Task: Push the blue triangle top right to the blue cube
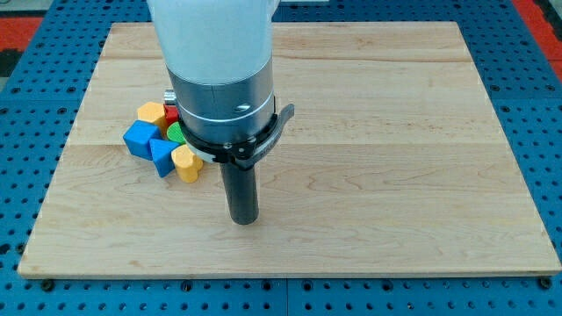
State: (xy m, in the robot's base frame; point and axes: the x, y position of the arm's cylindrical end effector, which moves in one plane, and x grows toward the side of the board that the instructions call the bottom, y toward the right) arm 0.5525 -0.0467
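Clearly, no gripper was fitted; my tip [243, 219] was seen low of centre, touching nothing, to the right of the block cluster. The blue triangle [162, 155] was pressed against the blue cube [140, 139] at centre left, beside a yellow block [186, 163].

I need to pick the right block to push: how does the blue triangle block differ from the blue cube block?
The blue cube block is larger and boxy; the blue triangle block is smaller and wedge-shaped. The cube lies at the cluster's left edge; the triangle sits to its lower right, against the yellow block. The triangle is nearer my tip, which stands clear of both, low in the view, slightly left of centre. Both are the same blue.
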